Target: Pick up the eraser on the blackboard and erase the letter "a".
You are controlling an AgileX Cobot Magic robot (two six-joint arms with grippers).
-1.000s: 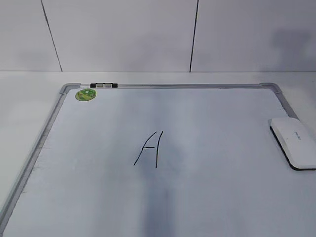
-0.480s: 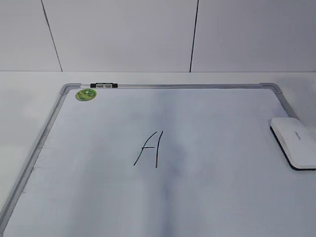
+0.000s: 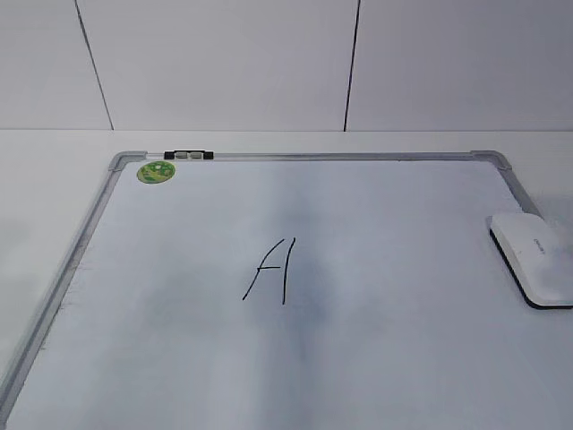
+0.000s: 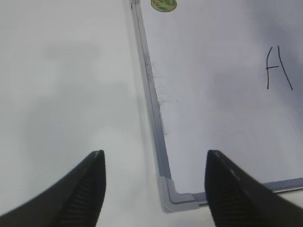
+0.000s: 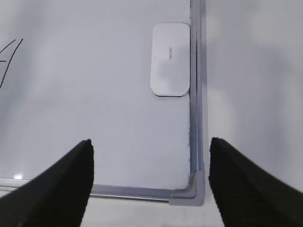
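The eraser [image 3: 534, 260], a white rounded block with a black underside, lies flat at the right edge of the whiteboard [image 3: 403, 340]. It also shows in the right wrist view [image 5: 170, 59], against the frame. A large angular capital "A" [image 3: 271, 270] in black marker is at the board's middle. No small cursive "a" shows in any view. My left gripper [image 4: 155, 153] is open and empty above the board's near left corner. My right gripper [image 5: 150, 142] is open and empty above the near right corner, well short of the eraser. Neither gripper shows in the exterior view.
A round green magnet [image 3: 156, 171] sits at the board's far left corner, next to a small black and grey clip [image 3: 189, 155] on the top frame. White table surrounds the board. A panelled wall stands behind.
The dark shadows across the middle of the board and on the right wall have faded. The eraser, the magnet and the writing have not moved.
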